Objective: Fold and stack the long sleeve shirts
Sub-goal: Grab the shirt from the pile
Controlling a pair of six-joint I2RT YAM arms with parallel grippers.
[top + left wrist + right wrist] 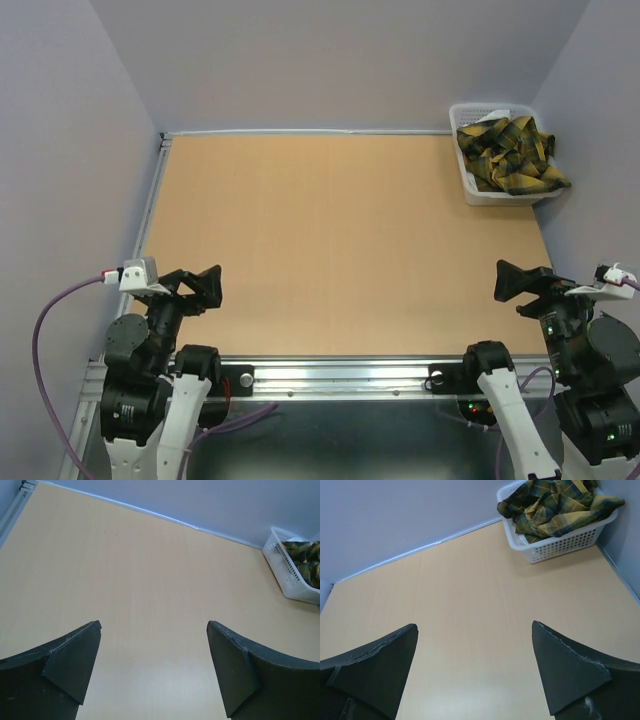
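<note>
Shirts [512, 152] lie bunched in the corner basket [490, 197]; left gripper [154, 625] and right gripper [475, 626] gape wide, holding nothing.

The top view looks down from behind; both low wrist views face forward, sharing the basket [497, 197].

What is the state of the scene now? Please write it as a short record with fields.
shirts: plaid, yellow and dark, heaped unfolded in the basket; number cannot be told
basket: white, at the far right corner of the table
left gripper: open, holding nothing, over the near left side
right gripper: open, holding nothing, over the near right side
folding: not yet begun
</note>
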